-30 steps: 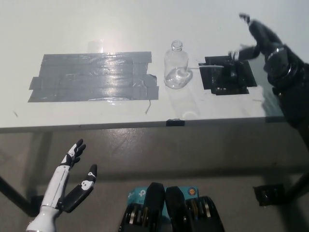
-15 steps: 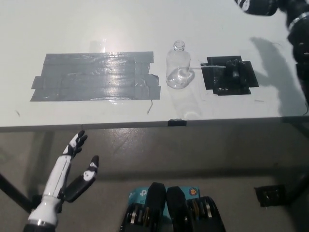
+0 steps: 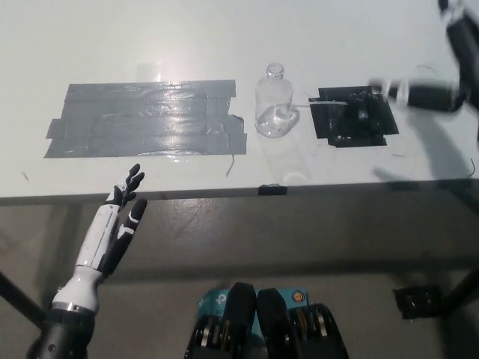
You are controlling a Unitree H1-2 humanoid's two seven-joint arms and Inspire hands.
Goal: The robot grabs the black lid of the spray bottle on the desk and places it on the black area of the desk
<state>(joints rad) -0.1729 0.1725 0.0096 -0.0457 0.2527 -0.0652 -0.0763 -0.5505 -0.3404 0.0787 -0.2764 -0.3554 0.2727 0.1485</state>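
Black lid (image 3: 358,112): I read it as already off the bottle, lying on the black area (image 3: 376,129) with its thin white dip tube (image 3: 329,102) running left toward the bottle — dark on dark, so its outline is hard to make out.
Handling: I judge it light and rigid, moulded plastic, unlikely to break; the tube looks thin and flexible and would drag or catch. I would take hold at the blocky head, never by the tube.
Spray bottle (image 3: 274,102): clear, round-shouldered, upright, neck open; it stands between the grey patch and the black area, just left of the latter. It looks empty or nearly so, hence easy to tip.
Black area: small matt rectangle of tape, edges slightly ragged.
Grey tape patch (image 3: 146,120): broad overlapping strips, glossy and wrinkled, catching glare.
Desk (image 3: 224,37): smooth white top.
Right hand (image 3: 423,96): blurred, above the right edge of the black area; I cannot tell whether its fingers are spread or closed.
Left hand (image 3: 120,217): raised to about table-top height at the desk's front edge — fingers extended and apart, holding nothing.
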